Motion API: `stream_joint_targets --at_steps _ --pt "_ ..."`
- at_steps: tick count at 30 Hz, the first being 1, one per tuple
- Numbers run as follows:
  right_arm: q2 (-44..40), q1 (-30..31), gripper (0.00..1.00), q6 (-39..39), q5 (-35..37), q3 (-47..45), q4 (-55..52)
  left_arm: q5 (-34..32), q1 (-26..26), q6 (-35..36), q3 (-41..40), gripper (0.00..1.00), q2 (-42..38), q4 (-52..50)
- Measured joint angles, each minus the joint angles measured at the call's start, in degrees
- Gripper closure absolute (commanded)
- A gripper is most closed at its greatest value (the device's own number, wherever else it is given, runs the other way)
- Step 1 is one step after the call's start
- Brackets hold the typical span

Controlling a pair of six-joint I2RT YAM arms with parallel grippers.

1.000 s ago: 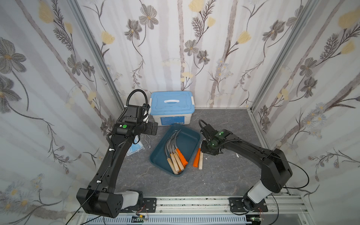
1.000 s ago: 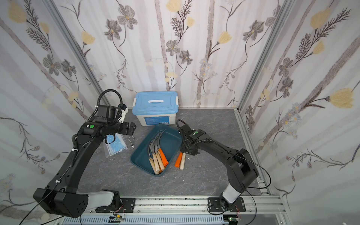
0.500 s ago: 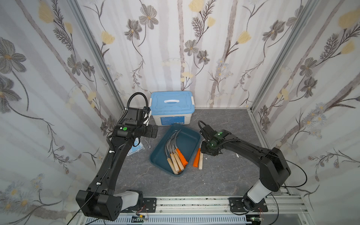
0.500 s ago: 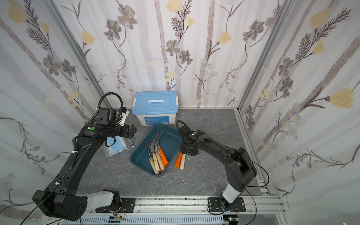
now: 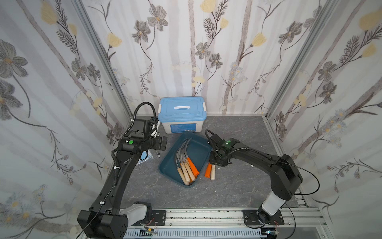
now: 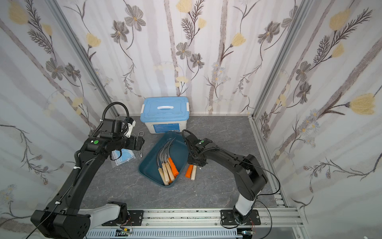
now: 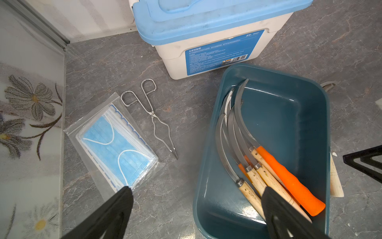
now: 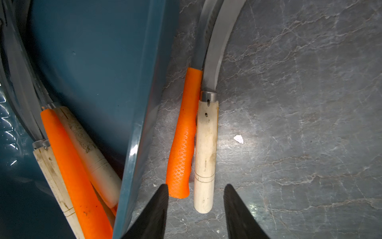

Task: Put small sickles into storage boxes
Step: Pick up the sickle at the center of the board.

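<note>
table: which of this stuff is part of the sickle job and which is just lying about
Part of the job:
- teal tray
- sickles already in it
- orange-handled sickle and wooden-handled sickle on the table beside the tray

Just lying about:
- white box with blue lid
- wire tongs
- bag of face masks

We've got floral wallpaper panels [image 5: 186,51] on three sides, grey and yellow flowers over pale stripes. Aluminium posts [image 5: 106,62] run down both back corners. A grey marble-look floor [image 5: 244,126] fills the lower middle, with a slotted rail [image 5: 206,213] along the bottom edge.
</note>
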Motion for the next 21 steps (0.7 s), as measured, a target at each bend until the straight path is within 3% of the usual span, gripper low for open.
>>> stream_joint_targets --at_steps 13,21 --pt "1.2 0.7 0.54 2.4 1.1 0.7 -0.6 -0.3 0.0 -1.0 -0.8 0.0 -1.0 0.0" --pt "3.0 -2.1 0.54 2.4 1.7 -0.1 -1.8 -0.5 0.0 -1.0 -0.7 0.0 -1.1 0.0"
